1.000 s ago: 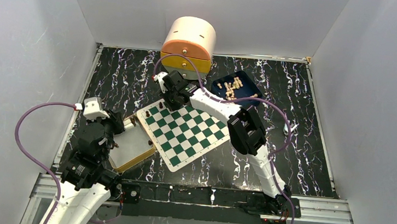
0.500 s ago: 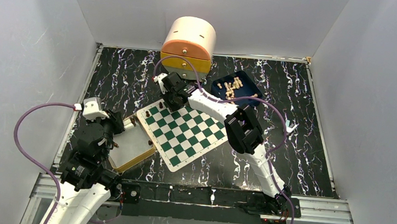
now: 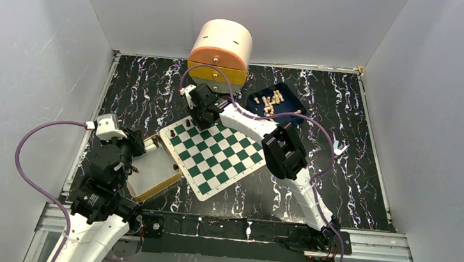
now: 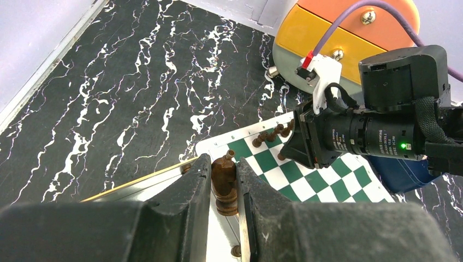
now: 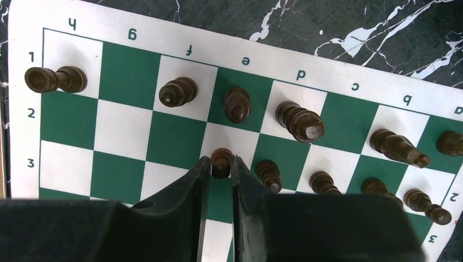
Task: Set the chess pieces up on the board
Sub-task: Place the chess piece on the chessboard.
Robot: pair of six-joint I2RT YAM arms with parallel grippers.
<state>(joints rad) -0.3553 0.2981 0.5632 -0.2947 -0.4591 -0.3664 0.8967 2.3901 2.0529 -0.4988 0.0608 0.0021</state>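
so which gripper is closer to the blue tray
Right. The right gripper is over the board's far edge, left of the blue tray; the left gripper is past the board, at the tan-rimmed tray.

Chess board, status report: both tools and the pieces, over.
Left tool shut on a dark piece over the tray. Right tool straddles a dark pawn on the board, grip unclear. Neighbour pawn close beside it.
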